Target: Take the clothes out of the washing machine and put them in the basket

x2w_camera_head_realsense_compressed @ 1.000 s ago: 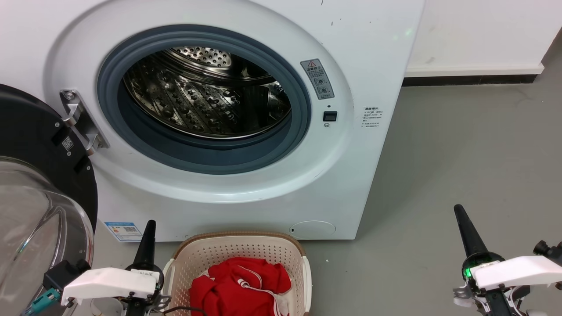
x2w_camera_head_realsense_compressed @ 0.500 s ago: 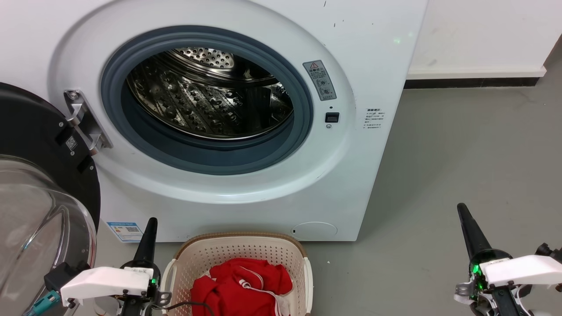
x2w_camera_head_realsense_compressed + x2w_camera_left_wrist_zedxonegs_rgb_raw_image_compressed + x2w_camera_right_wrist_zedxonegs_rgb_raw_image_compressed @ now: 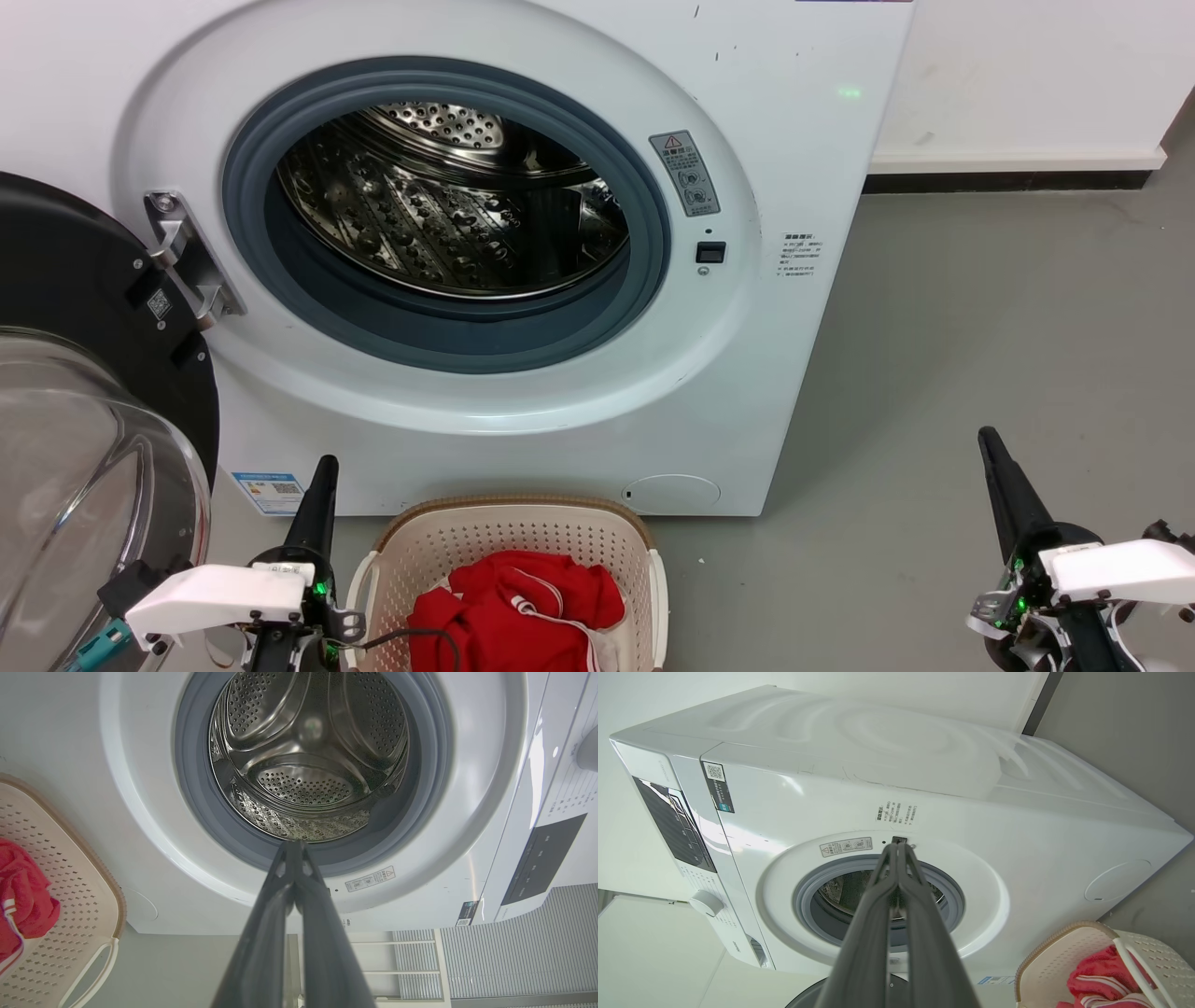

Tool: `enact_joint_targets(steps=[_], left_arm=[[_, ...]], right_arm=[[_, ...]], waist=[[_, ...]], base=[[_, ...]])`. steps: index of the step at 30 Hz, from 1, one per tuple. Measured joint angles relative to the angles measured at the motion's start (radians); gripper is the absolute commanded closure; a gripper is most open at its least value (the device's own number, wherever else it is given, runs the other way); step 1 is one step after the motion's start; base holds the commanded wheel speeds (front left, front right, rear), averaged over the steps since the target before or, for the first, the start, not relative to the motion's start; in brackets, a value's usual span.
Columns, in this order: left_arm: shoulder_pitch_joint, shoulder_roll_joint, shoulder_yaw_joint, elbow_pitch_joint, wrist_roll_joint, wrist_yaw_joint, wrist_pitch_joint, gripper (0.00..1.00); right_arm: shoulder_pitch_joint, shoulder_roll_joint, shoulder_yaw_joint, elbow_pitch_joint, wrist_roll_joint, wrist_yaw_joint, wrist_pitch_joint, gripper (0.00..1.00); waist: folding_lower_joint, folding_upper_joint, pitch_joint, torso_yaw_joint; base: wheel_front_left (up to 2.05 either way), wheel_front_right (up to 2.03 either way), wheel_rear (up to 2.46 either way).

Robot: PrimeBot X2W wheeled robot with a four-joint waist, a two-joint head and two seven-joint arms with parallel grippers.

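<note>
Nearest me, my left gripper [image 3: 324,467] and right gripper [image 3: 986,439] are both clenched on nothing. Between them, the basket [image 3: 523,537] on the floor holds the red clothes [image 3: 513,607]. Beyond stands the washing machine [image 3: 766,373], door [image 3: 84,448] open, steel drum [image 3: 448,224] exposed.

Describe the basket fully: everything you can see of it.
The basket is cream plastic with perforated walls, a brown rim and pale side handles. It stands upright on the grey floor just in front of the washing machine, below its open drum mouth, and holds bunched red clothes with white trim.
</note>
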Motion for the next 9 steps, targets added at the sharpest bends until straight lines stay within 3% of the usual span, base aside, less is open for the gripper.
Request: enact_joint_targets(steps=[9], left_arm=[[-0.006,-0.002,0.003,0.006,-0.07,-0.005,0.013,1.0]], right_arm=[[-0.006,0.001,-0.008,0.012,0.07,0.0,0.009,1.0]], waist=[[0.0,0.0,-0.003,0.004]], base=[[0.0,0.0,0.0]])
